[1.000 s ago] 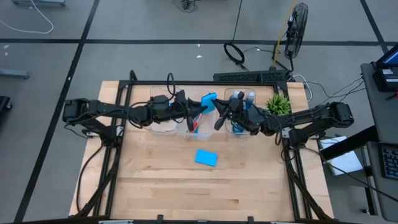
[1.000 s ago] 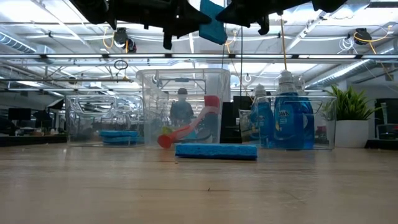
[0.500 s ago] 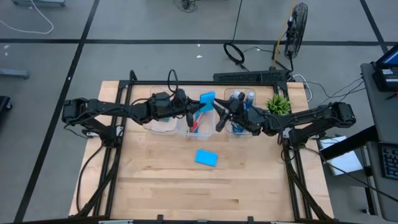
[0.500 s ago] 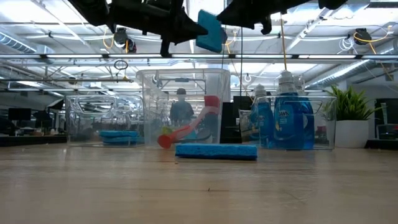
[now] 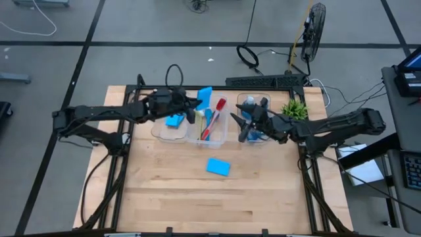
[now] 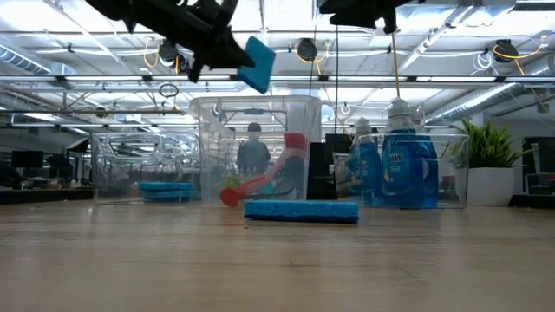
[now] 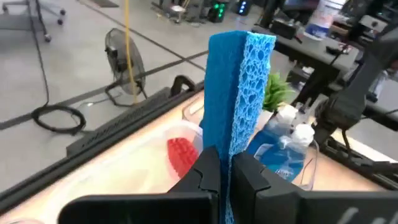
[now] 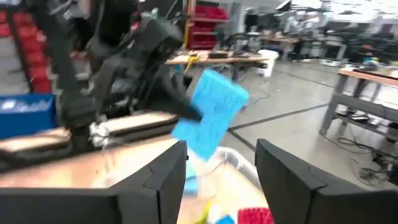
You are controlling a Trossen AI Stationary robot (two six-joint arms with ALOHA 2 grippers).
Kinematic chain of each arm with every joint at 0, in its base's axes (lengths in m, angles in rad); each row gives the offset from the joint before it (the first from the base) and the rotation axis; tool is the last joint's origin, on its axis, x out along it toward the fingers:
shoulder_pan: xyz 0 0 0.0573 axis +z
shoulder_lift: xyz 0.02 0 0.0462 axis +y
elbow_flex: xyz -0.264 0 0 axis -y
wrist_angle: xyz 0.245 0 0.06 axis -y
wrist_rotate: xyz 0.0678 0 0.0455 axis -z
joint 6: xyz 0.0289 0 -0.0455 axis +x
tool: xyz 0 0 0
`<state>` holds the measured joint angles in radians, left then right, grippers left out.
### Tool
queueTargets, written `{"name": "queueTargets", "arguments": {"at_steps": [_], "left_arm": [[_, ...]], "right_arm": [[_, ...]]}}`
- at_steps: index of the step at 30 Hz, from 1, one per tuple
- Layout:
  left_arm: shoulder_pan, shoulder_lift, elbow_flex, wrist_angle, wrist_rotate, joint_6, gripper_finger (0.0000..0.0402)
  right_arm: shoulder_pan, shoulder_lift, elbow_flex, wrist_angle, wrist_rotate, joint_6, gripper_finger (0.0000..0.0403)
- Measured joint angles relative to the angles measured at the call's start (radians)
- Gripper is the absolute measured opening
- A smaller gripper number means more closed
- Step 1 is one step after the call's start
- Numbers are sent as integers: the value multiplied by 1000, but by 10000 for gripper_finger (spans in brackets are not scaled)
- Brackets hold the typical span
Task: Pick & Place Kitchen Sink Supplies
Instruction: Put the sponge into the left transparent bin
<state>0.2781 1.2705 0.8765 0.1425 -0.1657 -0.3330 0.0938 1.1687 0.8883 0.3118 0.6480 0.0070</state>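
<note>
My left gripper [image 5: 196, 105] is shut on a bright-blue sponge [image 5: 204, 97], high over the gap between the left and middle clear bins. In the low view the sponge [image 6: 257, 62] hangs above the bins. My right gripper [image 5: 244, 126] stands open over the right bin, with nothing between its fingers [image 8: 163, 180]. A second sponge [image 5: 218, 166] lies flat on the table. Another sponge [image 5: 174, 120] lies in the left bin, brushes [image 5: 212, 122] lean in the middle bin, and blue bottles [image 6: 399, 165] stand in the right bin. My left gripper pinches the sponge by its two broad faces, at its lower end [image 7: 225, 147], between its two fingers [image 7: 206, 169]. The fingers come roughly level from the table's left. The sponge sticks out past the fingertips on edge, tilted, lifted clear of bins and table.
Three clear bins stand in a row at the table's far side: left [image 5: 158, 128], middle [image 5: 225, 131], right [image 5: 263, 141]. A small green plant [image 5: 295, 108] stands right of them. The near half of the wooden table [image 5: 217, 204] holds only the loose sponge.
The sponge has passed from my right gripper to my left. My left gripper has carried it toward the table's left and a little down, from over the middle bin. My right gripper has let go and drawn back toward the right bin.
</note>
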Motion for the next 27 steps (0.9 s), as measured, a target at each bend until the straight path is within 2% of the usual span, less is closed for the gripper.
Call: {"name": "queueTargets", "arguments": {"at_steps": [6,11,14,19,24,27], "left_arm": [[29,-83,0,-185,-2,-61,8],[41,-147,0,-297,-2,-92,8],[41,-188,0,-365,-2,-101,8],[41,-254,0,-458,-1,-129,8],[41,-301,0,-552,-1,-194,8],[41,-308,0,-602,-1,-236,8]], "right_arm": [[28,-123,0,-164,-117,-19,174],[33,-236,0,-316,-305,16,167],[33,-307,0,-429,-383,71,167],[33,-416,0,-590,-390,148,166],[33,-497,0,-673,-390,136,169],[33,-533,0,-716,-390,192,167]]}}
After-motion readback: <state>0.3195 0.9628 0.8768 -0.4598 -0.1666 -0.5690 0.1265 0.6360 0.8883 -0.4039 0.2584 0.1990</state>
